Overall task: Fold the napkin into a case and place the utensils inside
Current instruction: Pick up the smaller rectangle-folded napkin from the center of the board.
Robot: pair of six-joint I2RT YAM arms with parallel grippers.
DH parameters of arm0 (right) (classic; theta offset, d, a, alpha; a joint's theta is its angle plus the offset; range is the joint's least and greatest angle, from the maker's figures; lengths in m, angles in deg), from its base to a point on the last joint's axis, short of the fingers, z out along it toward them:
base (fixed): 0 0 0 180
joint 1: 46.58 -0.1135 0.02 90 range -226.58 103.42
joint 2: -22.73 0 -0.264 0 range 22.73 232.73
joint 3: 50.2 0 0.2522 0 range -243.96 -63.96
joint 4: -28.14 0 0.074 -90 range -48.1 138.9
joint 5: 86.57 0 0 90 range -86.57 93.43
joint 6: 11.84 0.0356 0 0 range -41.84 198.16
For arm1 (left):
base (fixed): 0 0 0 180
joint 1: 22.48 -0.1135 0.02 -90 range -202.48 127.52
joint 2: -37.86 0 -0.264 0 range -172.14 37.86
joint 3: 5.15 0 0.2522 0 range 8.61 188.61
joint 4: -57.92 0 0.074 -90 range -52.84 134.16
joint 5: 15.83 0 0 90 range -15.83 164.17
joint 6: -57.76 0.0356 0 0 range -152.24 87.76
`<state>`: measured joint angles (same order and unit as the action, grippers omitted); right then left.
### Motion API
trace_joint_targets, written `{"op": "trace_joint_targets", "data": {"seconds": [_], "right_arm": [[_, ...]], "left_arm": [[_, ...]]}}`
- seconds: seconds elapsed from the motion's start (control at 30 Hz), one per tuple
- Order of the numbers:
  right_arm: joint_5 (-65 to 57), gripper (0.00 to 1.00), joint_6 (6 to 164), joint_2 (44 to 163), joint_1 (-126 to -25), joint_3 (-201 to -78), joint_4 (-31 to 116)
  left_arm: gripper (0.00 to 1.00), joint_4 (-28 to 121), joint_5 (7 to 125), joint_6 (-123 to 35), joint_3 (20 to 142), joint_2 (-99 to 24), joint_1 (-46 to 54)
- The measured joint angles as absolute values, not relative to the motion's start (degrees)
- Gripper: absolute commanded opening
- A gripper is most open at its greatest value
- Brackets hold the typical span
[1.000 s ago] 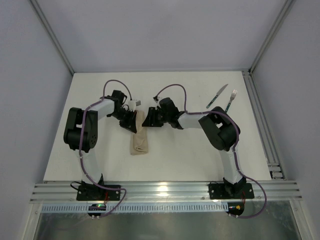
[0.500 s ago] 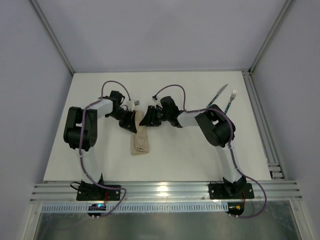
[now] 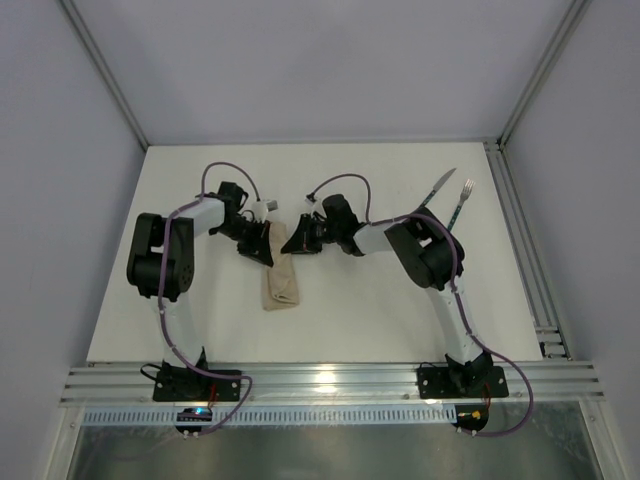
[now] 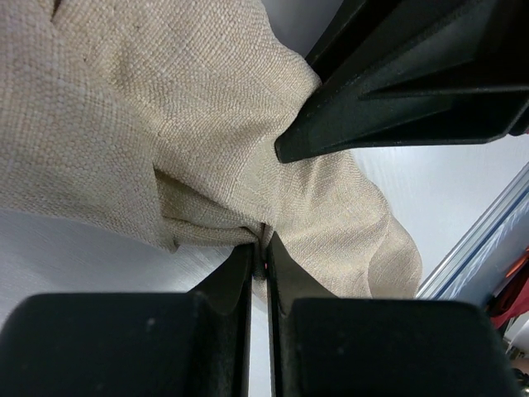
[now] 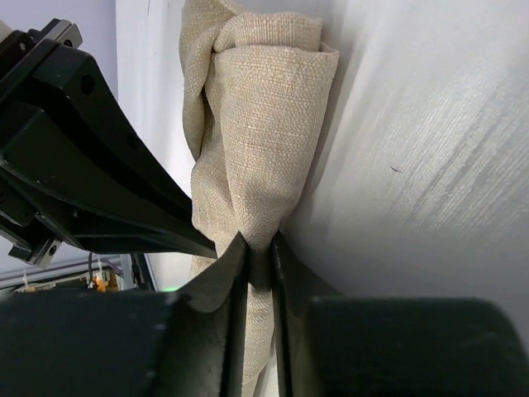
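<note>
The beige napkin (image 3: 281,281) lies folded into a narrow oblong at the table's middle, its mid-length held between both grippers. My left gripper (image 3: 266,243) is shut on a thin edge of the cloth (image 4: 248,165) near mid-length. My right gripper (image 3: 291,238) is shut on a bunched fold of the same cloth (image 5: 264,149), facing the left one. The knife (image 3: 434,192) and the fork (image 3: 460,201), silvery with dark green handles, lie side by side at the far right of the table, away from both grippers.
An aluminium rail (image 3: 525,250) runs along the table's right edge, close to the fork. The white table (image 3: 350,320) is bordered by grey walls on the left and at the back.
My right gripper has closed its jaws on the cloth fold and edged slightly left. The left gripper has held its grip and barely moved.
</note>
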<state>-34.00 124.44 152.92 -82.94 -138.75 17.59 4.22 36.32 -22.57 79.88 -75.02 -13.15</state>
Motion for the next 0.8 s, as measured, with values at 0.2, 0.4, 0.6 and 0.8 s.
{"op": "trace_joint_targets", "data": {"seconds": [0.2, 0.4, 0.6, 0.8], "right_arm": [[-34.3, 0.04, 125.1, 153.2, -82.9, -138.8, 17.2], [-32.1, 0.03, 121.6, 150.9, -83.0, -137.8, 20.4], [-27.7, 0.04, 114.1, 145.3, -83.2, -136.9, 29.2], [-24.9, 0.03, 107.7, 141.2, -82.8, -136.9, 35.8]], "left_arm": [[0.08, 4.2, 36.2, -22.5, 79.9, -75.0, -13.2], [0.33, 2.5, 35.5, -20.9, 80.3, -74.8, -13.6], [0.37, -1.3, 36.9, -18.2, 81.4, -73.2, -14.6], [0.37, -4.0, 38.0, -16.7, 83.5, -68.6, -17.4]]}}
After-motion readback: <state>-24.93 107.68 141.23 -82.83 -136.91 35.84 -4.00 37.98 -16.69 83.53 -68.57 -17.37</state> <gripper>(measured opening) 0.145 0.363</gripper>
